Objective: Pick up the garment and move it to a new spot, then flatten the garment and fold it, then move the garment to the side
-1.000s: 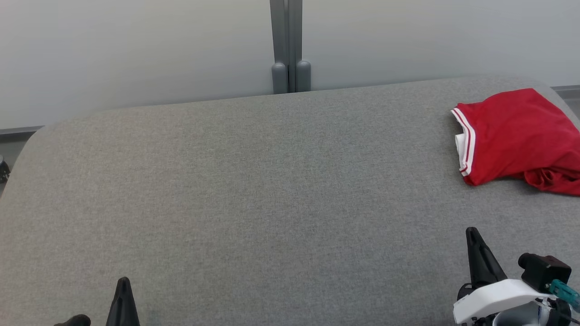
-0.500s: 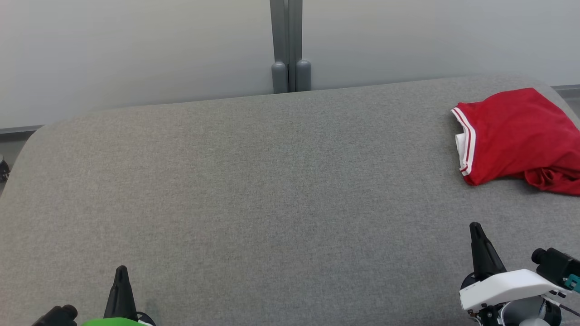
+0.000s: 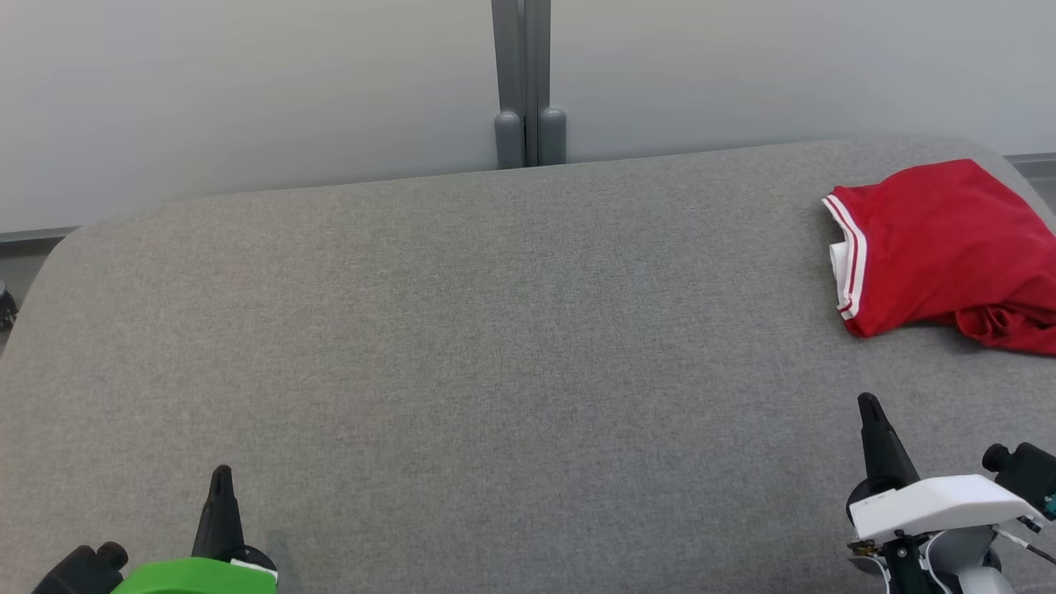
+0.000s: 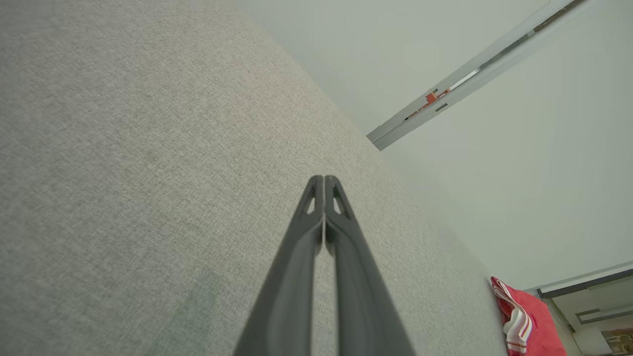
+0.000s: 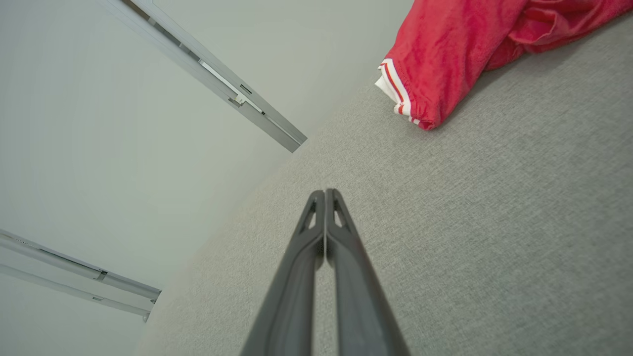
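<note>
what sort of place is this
Probably a lab or test room, not a home: a broad grey fabric-covered table stands against plain pale partition panels joined by a grey metal post, and a folded red garment with white-striped trim lies on it.

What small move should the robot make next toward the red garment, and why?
Probably reach the right gripper forward toward the red garment, opening its jaws on the way. The garment lies bunched at the right end of the grey table, nearer this gripper than the left gripper; both pairs of jaws are shut and hold nothing.
</note>
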Robot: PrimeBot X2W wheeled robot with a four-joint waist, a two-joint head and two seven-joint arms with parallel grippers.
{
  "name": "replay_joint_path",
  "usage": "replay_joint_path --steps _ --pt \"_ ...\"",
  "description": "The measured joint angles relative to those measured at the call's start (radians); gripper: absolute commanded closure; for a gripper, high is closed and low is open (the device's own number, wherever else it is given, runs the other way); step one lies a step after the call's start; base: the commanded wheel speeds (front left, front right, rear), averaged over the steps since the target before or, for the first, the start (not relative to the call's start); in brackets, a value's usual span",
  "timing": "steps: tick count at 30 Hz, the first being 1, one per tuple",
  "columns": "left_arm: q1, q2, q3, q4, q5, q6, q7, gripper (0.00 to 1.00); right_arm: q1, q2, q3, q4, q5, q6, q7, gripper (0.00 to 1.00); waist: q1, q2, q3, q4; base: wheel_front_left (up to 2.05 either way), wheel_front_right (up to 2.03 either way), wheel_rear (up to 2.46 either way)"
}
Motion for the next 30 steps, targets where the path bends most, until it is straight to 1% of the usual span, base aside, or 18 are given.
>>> replay_joint_path --steps 19,30 --pt "-0.049 0.0 0.014 0.014 -0.217 -0.02 0.054 1.0 -0.028 0.003 -0.013 0.007 0.24 0.0 0.056 1.0 0.0 0.0 0.002 0.0 0.0 0.0 0.0" --pt "-0.075 0.0 0.022 0.02 -0.32 -0.029 0.084 1.0 -0.045 0.004 -0.019 0.01 0.358 0.0 0.084 1.0 0.0 0.0 0.004 0.001 0.0 0.0 0.0"
